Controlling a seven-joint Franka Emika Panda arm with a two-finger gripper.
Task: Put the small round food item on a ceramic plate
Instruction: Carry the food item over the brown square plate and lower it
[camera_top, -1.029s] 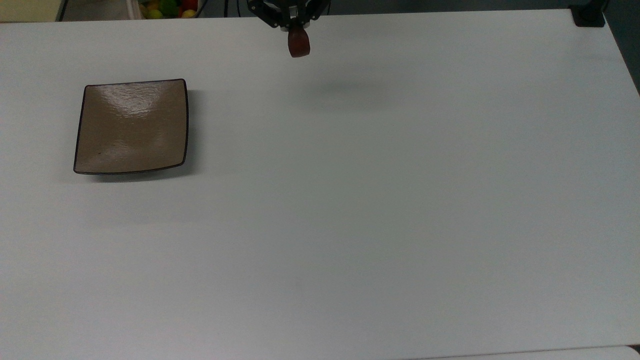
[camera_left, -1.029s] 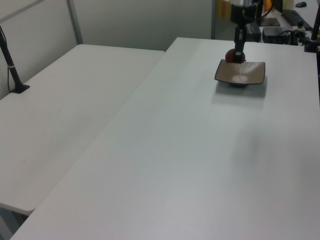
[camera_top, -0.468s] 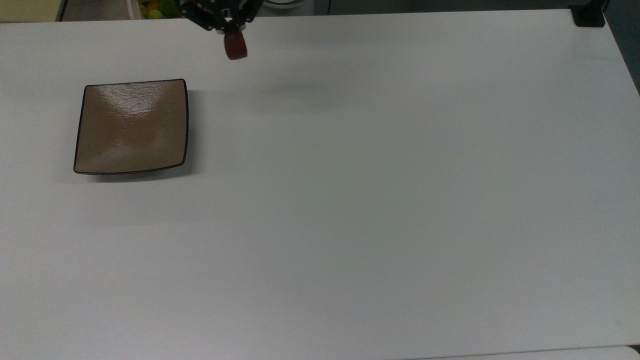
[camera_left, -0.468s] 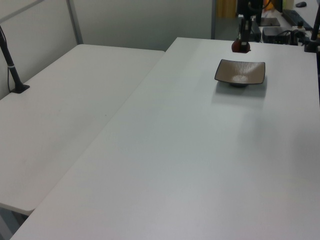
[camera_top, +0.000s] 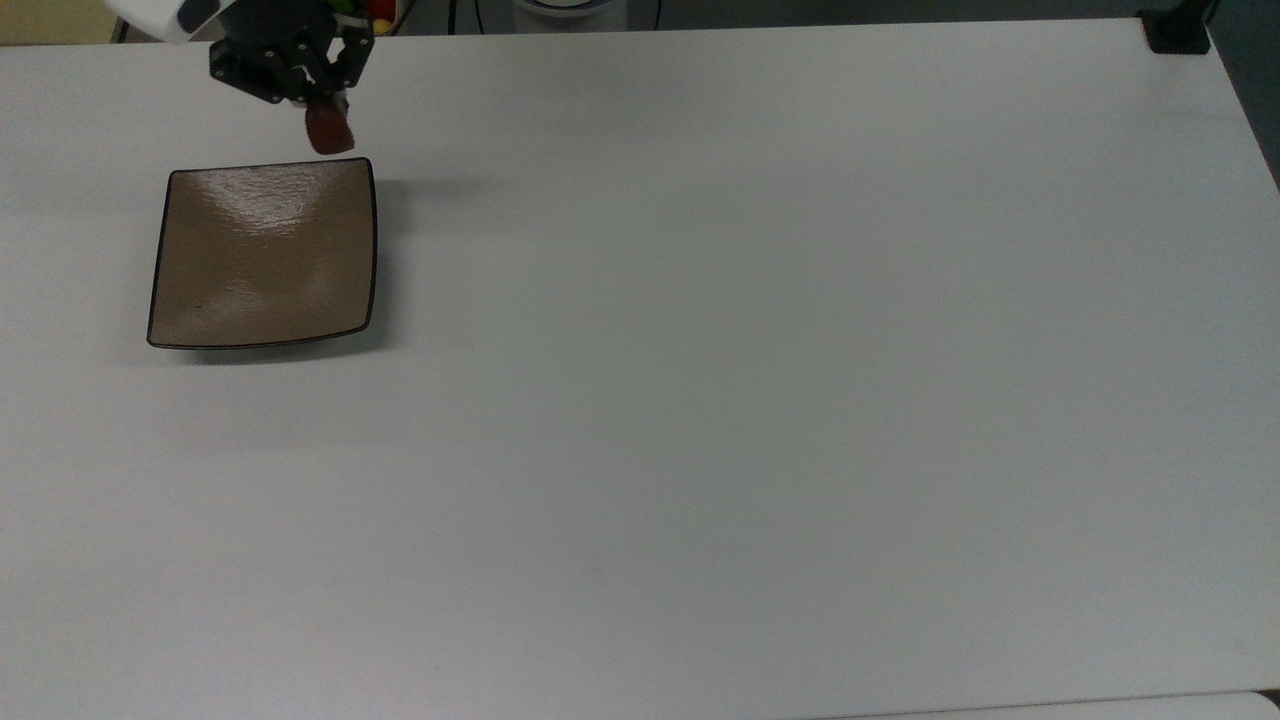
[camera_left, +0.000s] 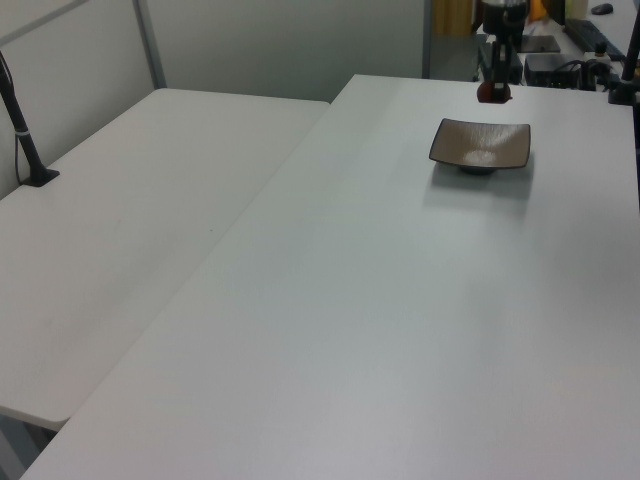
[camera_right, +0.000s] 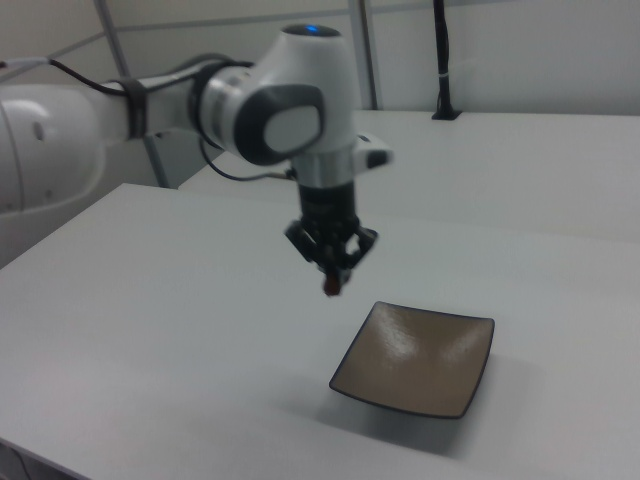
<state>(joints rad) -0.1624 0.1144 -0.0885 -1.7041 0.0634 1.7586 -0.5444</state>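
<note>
Currently your gripper (camera_top: 322, 108) is clamped on the small round food item (camera_top: 329, 131), held in the air just beyond the ceramic plate (camera_top: 265, 253)'s far edge, toward the top view's upper right corner of the plate.

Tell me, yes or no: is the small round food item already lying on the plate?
No, the small round food item hangs in the tool above the table, beside the bare tan-brown square plate.
</note>
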